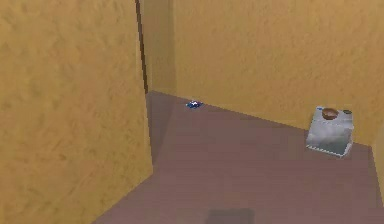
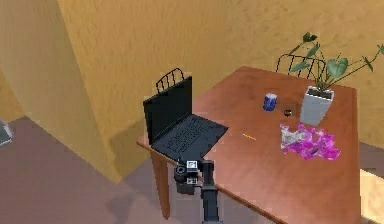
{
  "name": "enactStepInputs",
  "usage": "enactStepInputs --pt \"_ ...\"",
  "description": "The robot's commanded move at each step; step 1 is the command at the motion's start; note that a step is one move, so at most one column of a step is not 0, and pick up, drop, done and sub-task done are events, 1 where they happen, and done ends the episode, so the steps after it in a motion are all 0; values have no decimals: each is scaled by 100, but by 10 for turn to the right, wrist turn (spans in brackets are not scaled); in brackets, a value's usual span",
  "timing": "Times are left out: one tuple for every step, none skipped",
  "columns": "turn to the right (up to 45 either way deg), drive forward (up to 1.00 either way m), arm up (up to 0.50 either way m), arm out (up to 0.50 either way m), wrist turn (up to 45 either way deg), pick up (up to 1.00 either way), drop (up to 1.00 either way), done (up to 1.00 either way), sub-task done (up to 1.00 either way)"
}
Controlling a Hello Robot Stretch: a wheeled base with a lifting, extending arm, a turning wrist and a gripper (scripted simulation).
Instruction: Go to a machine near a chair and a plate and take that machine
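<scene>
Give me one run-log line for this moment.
laptop on table | gripper near laptop | hold: cannot tell | chair behind table

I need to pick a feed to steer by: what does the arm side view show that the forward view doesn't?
Arm side view: a wooden table with an open black laptop, a blue cup, a potted plant and a pink bunch, a dark chair behind it, and the gripper by the laptop's near edge. Forward view: a small blue thing on the floor and a pale box by the wall. Both: ochre walls and mauve floor.
</scene>
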Motion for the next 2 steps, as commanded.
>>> enactStepInputs --pt "0 0 0 0 0 100 0 0 0" --pt "0 0 10 0 0 0 0 0 0"
